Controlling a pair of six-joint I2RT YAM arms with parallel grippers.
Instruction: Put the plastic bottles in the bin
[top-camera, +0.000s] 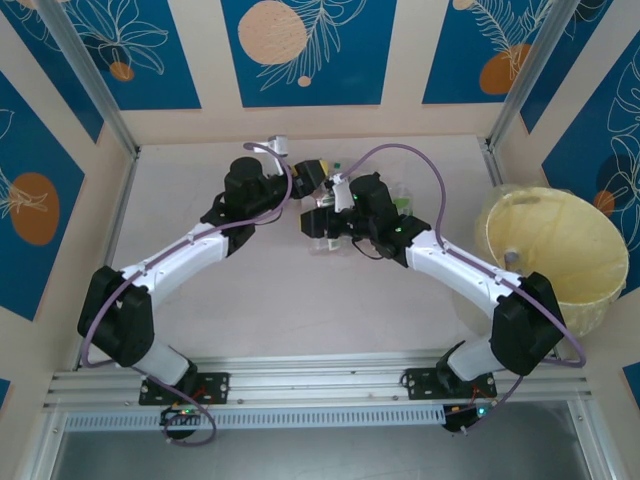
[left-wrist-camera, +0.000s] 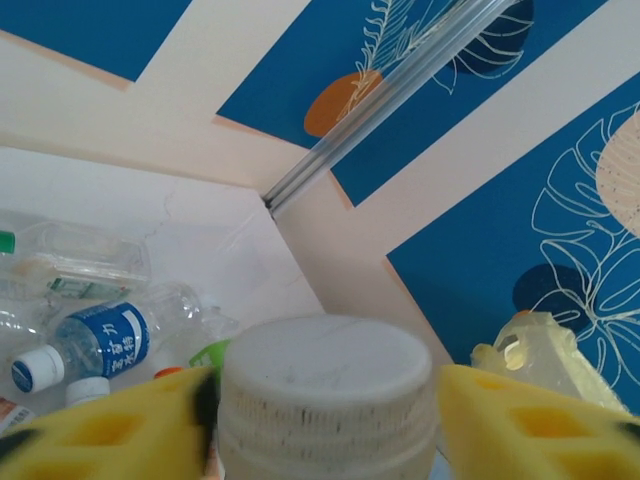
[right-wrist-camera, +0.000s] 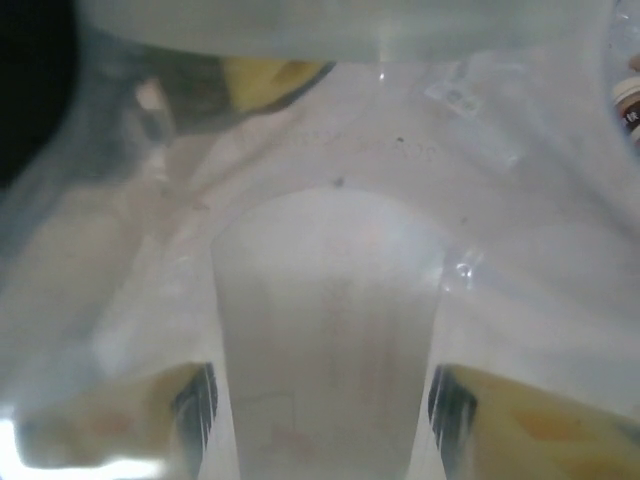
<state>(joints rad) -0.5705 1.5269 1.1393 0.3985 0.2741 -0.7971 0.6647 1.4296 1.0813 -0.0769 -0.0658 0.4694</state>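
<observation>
Several bottles (left-wrist-camera: 80, 262) cut off lft; white cap (right-wrist-camera: 325, 330) blurred.

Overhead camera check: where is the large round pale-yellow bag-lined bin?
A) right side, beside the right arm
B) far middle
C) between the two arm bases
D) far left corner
A: the bin stands at the right side of the overhead view, close beside the right arm.

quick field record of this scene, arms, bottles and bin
left gripper: straddles a white bottle cap, grip unclear
right gripper: straddles a blurred clear bottle, grip unclear
loose bottles: blue-label bottle lying on the table
bin: far right, upright, apart from both grippers
</observation>
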